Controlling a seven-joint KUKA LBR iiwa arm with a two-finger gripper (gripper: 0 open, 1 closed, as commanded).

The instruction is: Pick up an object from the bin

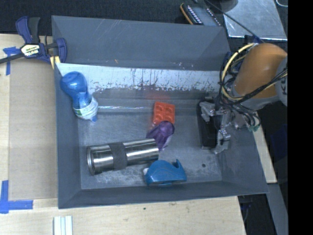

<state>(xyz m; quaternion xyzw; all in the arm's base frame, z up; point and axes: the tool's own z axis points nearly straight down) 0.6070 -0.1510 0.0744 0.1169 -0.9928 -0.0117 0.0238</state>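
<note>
My gripper hangs low over the right end of the bin floor, close to the right wall. A dark upright shape sits against its left side; I cannot tell whether that is part of the gripper or a loose thing. The nearest loose things lie to its left: an orange studded block and, just below it, a crumpled purple piece. A blue tape dispenser lies by the front wall, lower left of the gripper. None of them touches the gripper.
A steel cylinder with a black band lies along the front left of the floor. A blue-capped plastic bottle rests in the back left corner. Bare floor stretches along the back wall.
</note>
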